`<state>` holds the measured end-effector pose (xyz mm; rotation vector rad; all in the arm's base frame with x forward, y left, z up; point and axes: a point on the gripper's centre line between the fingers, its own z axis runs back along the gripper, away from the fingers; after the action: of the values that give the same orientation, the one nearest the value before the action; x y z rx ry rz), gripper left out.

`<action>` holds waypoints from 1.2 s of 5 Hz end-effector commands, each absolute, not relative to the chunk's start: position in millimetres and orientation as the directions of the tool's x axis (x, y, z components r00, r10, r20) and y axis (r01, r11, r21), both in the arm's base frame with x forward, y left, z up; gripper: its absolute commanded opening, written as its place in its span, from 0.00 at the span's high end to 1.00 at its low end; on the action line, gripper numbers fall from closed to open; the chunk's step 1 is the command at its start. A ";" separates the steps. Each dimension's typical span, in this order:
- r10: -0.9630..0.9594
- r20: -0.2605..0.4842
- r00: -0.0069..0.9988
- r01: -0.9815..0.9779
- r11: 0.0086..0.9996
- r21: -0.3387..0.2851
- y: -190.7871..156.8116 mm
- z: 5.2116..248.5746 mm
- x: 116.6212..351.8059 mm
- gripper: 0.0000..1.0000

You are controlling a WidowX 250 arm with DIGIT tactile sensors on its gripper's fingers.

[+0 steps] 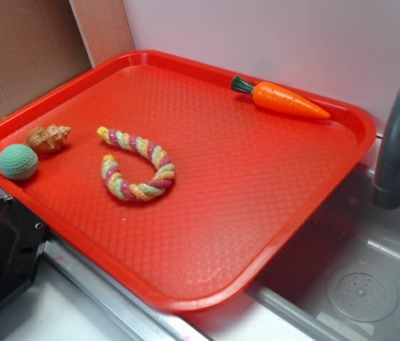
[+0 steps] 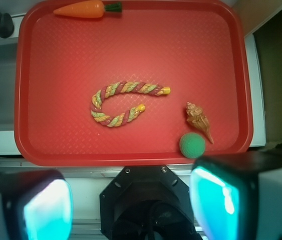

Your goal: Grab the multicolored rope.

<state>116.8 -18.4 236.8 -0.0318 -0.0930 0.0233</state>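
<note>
Lying curled on red tray (image 1: 271,234): multicolored rope (image 2: 122,103); jaws spread, empty.

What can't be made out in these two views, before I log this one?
- Hand: in the wrist view both fingers show at the bottom corners, spread wide, so the opening is readable. It is absent from the exterior view.
- Faucet: top cut by the right edge, exterior view.
- Multicolored rope: fully visible, untouched; its underside is hidden.
</note>
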 end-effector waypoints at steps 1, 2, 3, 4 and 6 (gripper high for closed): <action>0.025 0.092 0.995 -0.022 0.999 -0.033 -18.4 236.8 116.8 0.00; 0.237 -0.028 0.971 -0.233 0.967 0.105 -7.0 186.8 140.2 0.00; 0.377 0.076 0.923 -0.381 0.923 0.057 -24.4 139.7 177.4 0.00; 0.548 0.129 0.826 -0.551 0.834 -0.021 -33.3 99.9 204.6 0.00; 0.537 0.117 0.836 -0.535 0.844 -0.049 -29.2 43.1 226.6 0.00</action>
<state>216.7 -33.1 33.2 -0.0022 -0.0957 0.5718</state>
